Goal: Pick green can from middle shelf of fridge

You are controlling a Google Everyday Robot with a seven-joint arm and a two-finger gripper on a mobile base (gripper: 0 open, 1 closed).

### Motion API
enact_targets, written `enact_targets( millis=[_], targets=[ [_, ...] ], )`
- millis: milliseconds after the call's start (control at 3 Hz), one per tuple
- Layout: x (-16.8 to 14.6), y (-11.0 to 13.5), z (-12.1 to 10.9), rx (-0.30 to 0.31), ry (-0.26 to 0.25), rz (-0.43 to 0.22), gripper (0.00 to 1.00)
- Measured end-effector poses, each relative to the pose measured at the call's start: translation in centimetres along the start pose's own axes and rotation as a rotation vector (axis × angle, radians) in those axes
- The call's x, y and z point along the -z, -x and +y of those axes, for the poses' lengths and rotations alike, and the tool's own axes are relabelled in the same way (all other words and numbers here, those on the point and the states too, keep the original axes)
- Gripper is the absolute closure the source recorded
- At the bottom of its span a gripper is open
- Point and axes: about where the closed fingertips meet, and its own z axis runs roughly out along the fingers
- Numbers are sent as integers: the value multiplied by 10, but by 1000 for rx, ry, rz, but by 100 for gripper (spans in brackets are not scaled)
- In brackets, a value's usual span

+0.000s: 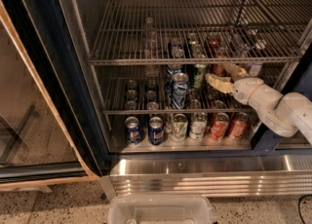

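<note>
Within the fridge (48, 72), on the middle shelf (122, 112), a blue can (179, 90) is seen left of the gripper (223, 77). The green can (198, 75) stands upright just left of the gripper and is not yet enclosed. The gripper's fingers are held apart (one low, one higher) and nothing is gripped. The reach is judged to be in hand. A short leftward advance is called for next, so that the green can is straddled before closing.

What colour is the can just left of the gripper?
The can is dark green with pale markings, camera view; gripper beside it, at middle shelf.
</note>
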Motion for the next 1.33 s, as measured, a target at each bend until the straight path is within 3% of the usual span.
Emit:
enact_targets(
  millis=[1000, 1333],
  targets=[
    [-11, -9, 32, -5, -38, -1, 42],
    [-15, -2, 17, 23, -97, -27, 41]
  ],
)
